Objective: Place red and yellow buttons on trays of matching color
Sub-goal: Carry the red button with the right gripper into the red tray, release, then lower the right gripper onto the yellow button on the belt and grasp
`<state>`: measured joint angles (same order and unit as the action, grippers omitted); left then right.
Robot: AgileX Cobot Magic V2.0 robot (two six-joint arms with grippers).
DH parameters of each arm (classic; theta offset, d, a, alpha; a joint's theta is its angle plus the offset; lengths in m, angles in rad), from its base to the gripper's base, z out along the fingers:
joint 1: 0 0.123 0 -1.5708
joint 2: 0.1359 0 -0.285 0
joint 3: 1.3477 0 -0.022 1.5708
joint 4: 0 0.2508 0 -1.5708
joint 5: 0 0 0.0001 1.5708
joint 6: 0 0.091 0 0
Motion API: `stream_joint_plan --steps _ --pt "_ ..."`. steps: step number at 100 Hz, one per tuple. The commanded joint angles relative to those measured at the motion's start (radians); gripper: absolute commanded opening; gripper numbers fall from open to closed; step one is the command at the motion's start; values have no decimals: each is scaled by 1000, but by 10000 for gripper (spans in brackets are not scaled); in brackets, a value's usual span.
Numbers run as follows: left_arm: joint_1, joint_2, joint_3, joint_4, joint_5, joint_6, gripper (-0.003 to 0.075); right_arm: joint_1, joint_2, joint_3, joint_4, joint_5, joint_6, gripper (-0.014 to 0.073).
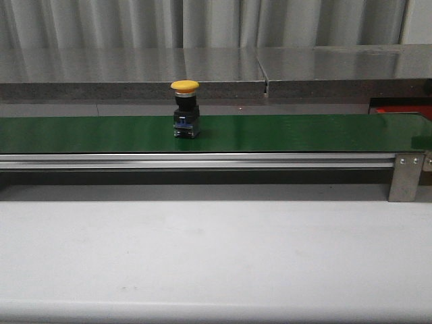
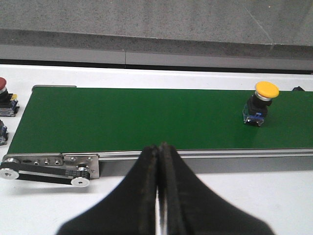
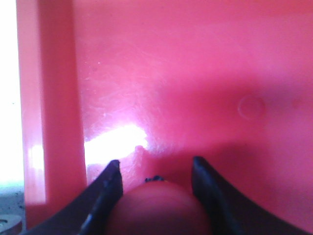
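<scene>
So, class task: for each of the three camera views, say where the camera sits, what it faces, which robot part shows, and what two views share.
Front view: behind the table, facing forward over the green belt; no robot part shows.
Left wrist view: on the left arm, facing the belt; the shut left end effector shows.
Right wrist view: on the right arm, close above the red tray; the right end effector around a red button.
Shared: front and left wrist views both show the yellow button upright on the belt.
</scene>
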<state>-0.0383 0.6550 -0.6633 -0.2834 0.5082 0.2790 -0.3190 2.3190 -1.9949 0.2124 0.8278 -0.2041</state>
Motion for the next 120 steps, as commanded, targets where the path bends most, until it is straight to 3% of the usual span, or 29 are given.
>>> stream_joint_plan --steps 1,19,62,83,105,120 --pt "-7 -2 -25 -22 -73 -4 -19 -3 -61 -30 2 -14 -6 349" --pt "-7 -2 -25 -22 -73 -4 -19 -3 -75 -33 2 -7 -6 517" --pt "-7 -2 -25 -22 -73 -4 -19 -6 -167 -156 86 127 -7 523" --pt "-7 -2 -25 -22 -73 -4 -19 4 -280 -146 127 209 -77 523" --pt "-7 -2 -25 -22 -73 -4 -19 33 -422 17 292 228 -240 523" --pt "-7 -2 -25 -22 -73 -4 -19 77 -537 218 304 151 -284 523"
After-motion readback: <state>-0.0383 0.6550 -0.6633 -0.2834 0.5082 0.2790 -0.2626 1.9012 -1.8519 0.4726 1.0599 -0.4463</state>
